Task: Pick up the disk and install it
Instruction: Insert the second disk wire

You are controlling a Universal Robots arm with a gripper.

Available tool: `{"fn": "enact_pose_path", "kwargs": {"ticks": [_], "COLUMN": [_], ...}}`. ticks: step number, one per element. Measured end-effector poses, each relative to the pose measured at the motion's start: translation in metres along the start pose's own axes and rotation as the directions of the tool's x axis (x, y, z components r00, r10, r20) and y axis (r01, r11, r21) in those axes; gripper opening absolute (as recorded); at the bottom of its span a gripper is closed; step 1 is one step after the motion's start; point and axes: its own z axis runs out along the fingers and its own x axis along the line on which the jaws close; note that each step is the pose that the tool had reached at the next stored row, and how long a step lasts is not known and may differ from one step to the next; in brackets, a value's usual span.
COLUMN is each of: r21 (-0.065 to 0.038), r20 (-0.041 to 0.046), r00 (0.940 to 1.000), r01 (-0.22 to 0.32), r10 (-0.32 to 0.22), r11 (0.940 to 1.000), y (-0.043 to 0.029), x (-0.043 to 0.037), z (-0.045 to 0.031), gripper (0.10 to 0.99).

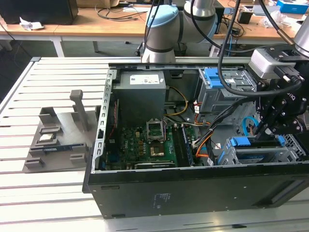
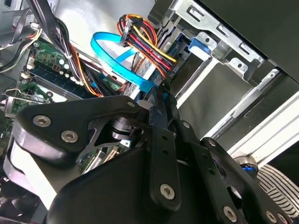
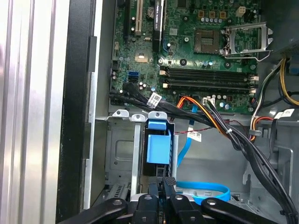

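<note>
Black gripper [image 3: 164,186], jaws narrow and apparently empty, hovered over the disk [image 1: 256,153], which appeared already seated in the drive bay [image 1: 229,157] at the computer case's [image 1: 193,186] near right corner; installation largely complete.

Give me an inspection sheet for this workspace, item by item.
Surface: slatted metal table carrying an open black computer case.
Job's things: silver-grey disk with blue side rails lies in the case's drive bay, at the exterior view's right.
Clutter: grey fixture block beside the case, at the exterior view's left.
Grippers: black tool over that bay, fingers together.
Cables: flat blue data cable; red-yellow-black wire bundle.
Surroundings: wooden desk behind.
</note>
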Motion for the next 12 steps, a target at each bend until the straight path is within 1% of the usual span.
{"fn": "enact_pose_path", "kwargs": {"ticks": [2, 4, 12], "r21": [0.000, 0.001, 0.001], "r20": [0.0072, 0.0091, 0.0093], "r00": [1.0000, 1.0000, 1.0000], "r01": [0.000, 0.000, 0.000], "r10": [0.000, 0.000, 0.000], "r11": [1.0000, 1.0000, 1.0000], "y": [0.0000, 0.0000, -0.0001], "x": [-0.0001, -0.0001, -0.0002], "z": [0.0001, 0.0008, 0.0046], "gripper": [0.161, 0.161, 0.161]}}
